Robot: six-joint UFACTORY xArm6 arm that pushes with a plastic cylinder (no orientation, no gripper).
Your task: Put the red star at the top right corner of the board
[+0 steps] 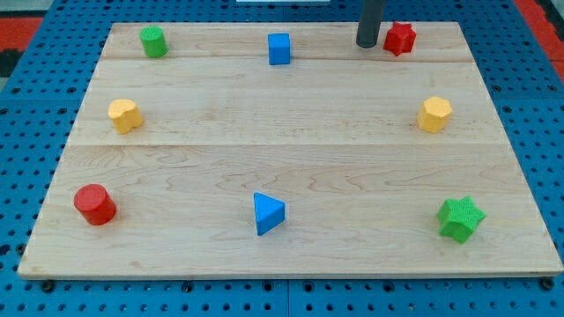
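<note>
Nearest the view's bottom, the wooden board [291, 167] is lying on a blue pegboard table [26, 132], filling most of the frame. Along its lower part are sitting a red cylinder [94, 204] at the view's left, a blue triangle [268, 213] in the middle, and a green star [461, 218] at the right. Midway up, a yellow block [124, 115] is resting near the left edge and another yellow block [434, 114] near the right edge; their exact shapes are hard to make out. Along the top edge are standing a green cylinder [153, 41] at the left and a blue cube [278, 48] near the middle. The red star [399, 38] is sitting near the board's top right, short of the corner itself. My tip [367, 44] is standing just left of the red star, very close to it; whether they are touching is unclear. The rod is carrying no fingers, so nothing is being held.
</note>
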